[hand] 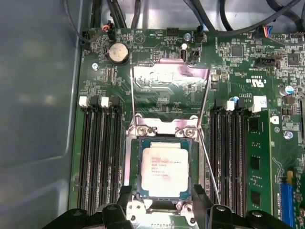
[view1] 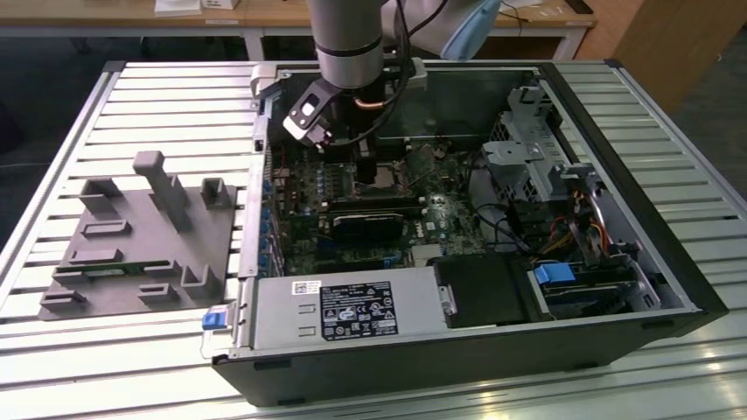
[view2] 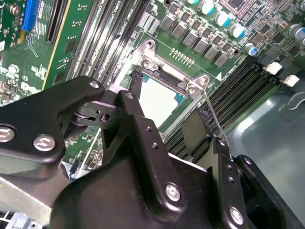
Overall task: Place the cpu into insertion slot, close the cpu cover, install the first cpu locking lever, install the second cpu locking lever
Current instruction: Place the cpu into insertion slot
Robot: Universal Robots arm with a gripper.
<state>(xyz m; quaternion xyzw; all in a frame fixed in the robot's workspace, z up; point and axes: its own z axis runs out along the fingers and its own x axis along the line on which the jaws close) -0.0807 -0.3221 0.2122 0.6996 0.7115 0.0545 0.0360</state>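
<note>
The cpu [hand: 165, 169], a pale silver square chip, lies flat inside the insertion slot [hand: 131, 162] on the green motherboard; it also shows in the second wrist view [view2: 159, 98]. The cpu cover [hand: 170, 82] stands flipped back, away from the socket. Two thin wire locking levers [hand: 132, 98] [hand: 209, 164] stand raised beside the socket. My gripper [hand: 163, 193] hovers low over the socket, and its black fingers [hand: 125, 195] stand apart, one on each side of the chip's near edge. It is open with nothing held. In the exterior view the gripper [view1: 356, 162] reaches down into the computer case.
Long black memory slots [hand: 97, 157] flank the socket on both sides, one with a green module [hand: 257, 167]. Cables [hand: 228, 19] run along the board's far edge. The case [view1: 631, 131] holds a power supply [view1: 338, 311] and drive cage [view1: 548, 166]. A grey fixture [view1: 140, 236] lies beside the case.
</note>
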